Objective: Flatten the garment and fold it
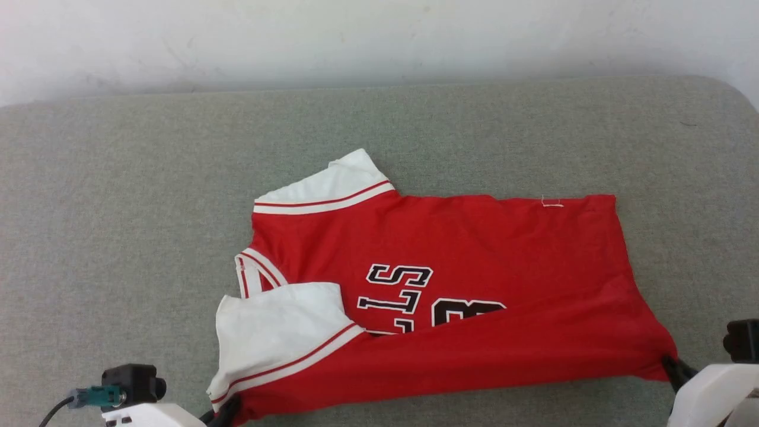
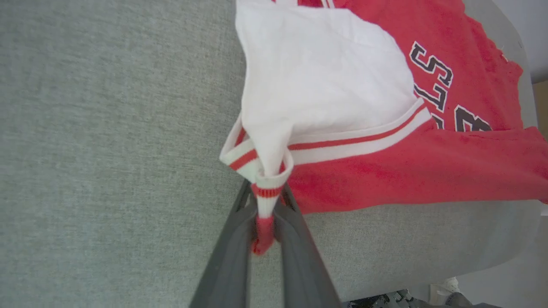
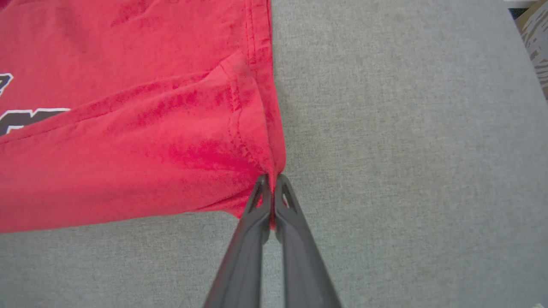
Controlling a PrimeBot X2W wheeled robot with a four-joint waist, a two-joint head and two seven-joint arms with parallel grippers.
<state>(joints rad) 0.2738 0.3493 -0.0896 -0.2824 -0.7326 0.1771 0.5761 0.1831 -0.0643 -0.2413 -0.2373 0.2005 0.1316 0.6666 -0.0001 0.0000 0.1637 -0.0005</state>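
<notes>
The garment (image 1: 450,249), a red T-shirt with white sleeve ends and black lettering, lies on the grey cushion with its collar to the left. Its near edge is lifted and folded up over the lower lettering. My left gripper (image 1: 225,409) is shut on the near sleeve's striped cuff (image 2: 263,201), bunched between the fingers (image 2: 231,252). My right gripper (image 1: 671,363) is shut on the near hem corner (image 3: 269,171) at the right. The red cloth stretches between both grips.
The grey fabric surface (image 1: 118,207) extends well around the garment, with a white wall (image 1: 356,35) behind it. Its right edge curves away at the far right (image 1: 735,95).
</notes>
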